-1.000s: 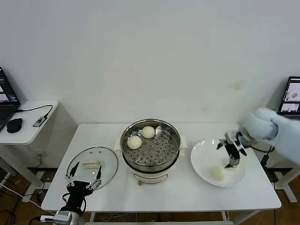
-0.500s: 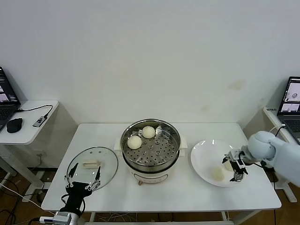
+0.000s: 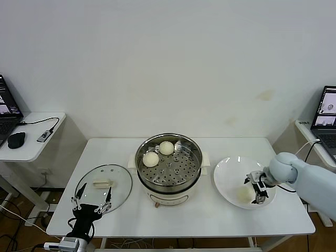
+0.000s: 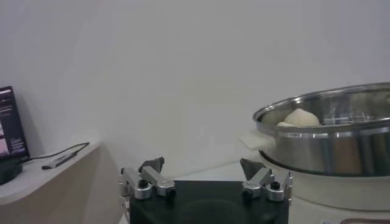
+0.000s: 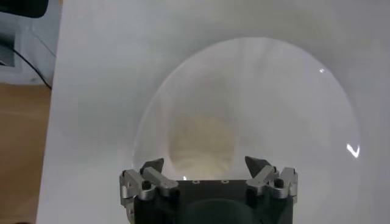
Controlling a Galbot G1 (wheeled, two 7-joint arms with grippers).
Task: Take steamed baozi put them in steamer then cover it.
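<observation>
the right gripper (image 3: 255, 187) sits low over the white plate (image 3: 227, 181) at the right end of the white table (image 3: 210, 218), its jaws spread wide. in the right wrist view the two fingertips (image 5: 152, 166) stand on either side of a cream-white baozi (image 5: 202, 143) that lies on the plate just ahead of them; the tips do not touch the bun. from the head camera this bun (image 3: 244, 193) lies in the near part of the plate, just beside the gripper.

the steamer (image 3: 168, 163) stands in the middle of the table on its cream-white base, uncovered. two baozi rest on the perforated tray in its back left part, one (image 3: 150, 159) nearer and one (image 3: 166, 148) farther back, close together.

the glass cover (image 3: 103, 187) lies flat on the table to the left of the steamer, close beside it, its cream-white handle facing up. the left gripper (image 3: 93, 202) hangs at the near edge of the cover with its jaws wide and holding nothing. the left wrist view shows the steamer's steel wall (image 4: 329, 143) with a bun (image 4: 300, 117) peeking above the rim.

a small side table (image 3: 31, 137) at far left carries a black mouse (image 3: 16, 139).
</observation>
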